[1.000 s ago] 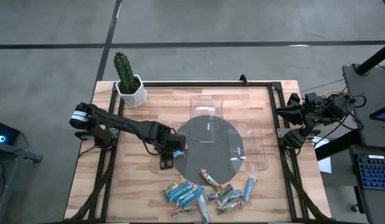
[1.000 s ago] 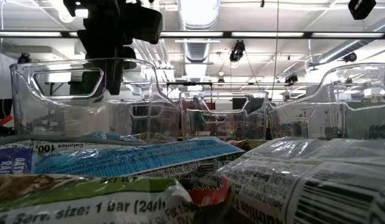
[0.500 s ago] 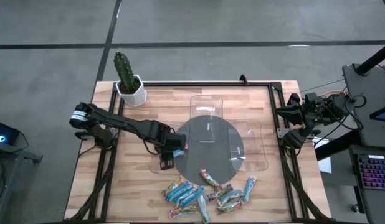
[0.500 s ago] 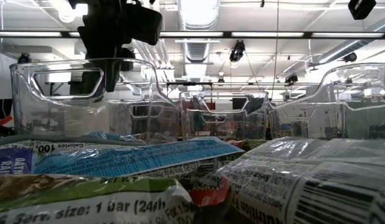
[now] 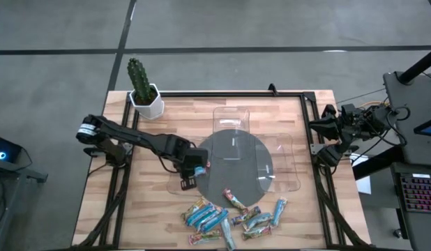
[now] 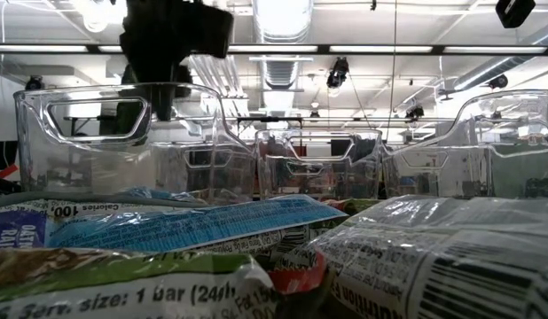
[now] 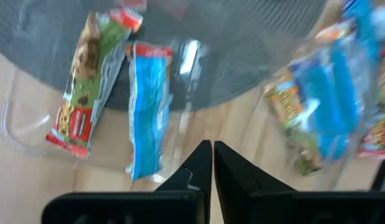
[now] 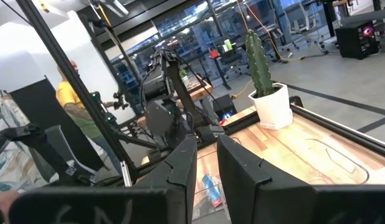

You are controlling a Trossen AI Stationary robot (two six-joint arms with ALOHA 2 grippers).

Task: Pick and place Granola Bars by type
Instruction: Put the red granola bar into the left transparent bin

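Pile nearest the table's front edge: the small flat shiny-wrapped Granola Bars [image 5: 229,215], mostly blue and teal with some red-orange ends, lay heaped on the light wooden slatted table [image 5: 285,111], just in front of a round dark grey mat [image 5: 233,167].
Same pile, low view: crinkled wrappers [image 6: 194,226] filled the foreground, touching and overlapping.
Bars in the tray: a green-and-red bar [image 7: 86,81] and a blue bar [image 7: 146,109] lay side by side in the left-hand clear plastic tray [image 5: 175,187], seen from the left wrist.
Left gripper: the dark two-finger left gripper [image 5: 194,169] hung over that tray at the mat's left edge; its fingers [image 7: 199,165] were pressed together with nothing between them.
Clear trays: a second tray [image 5: 289,164] sat at the mat's right side, a third [image 5: 231,118] at its far side.
Right gripper: the right gripper [image 5: 320,139] waited at the table's right edge, well apart from the bars; its fingers [image 8: 180,165] stood slightly parted, holding nothing.
Far corner: a green cactus in a white pot [image 5: 142,90] stood at the far left corner.
Beyond the table: a person in a yellow top [image 8: 71,99] showed in the right wrist view.
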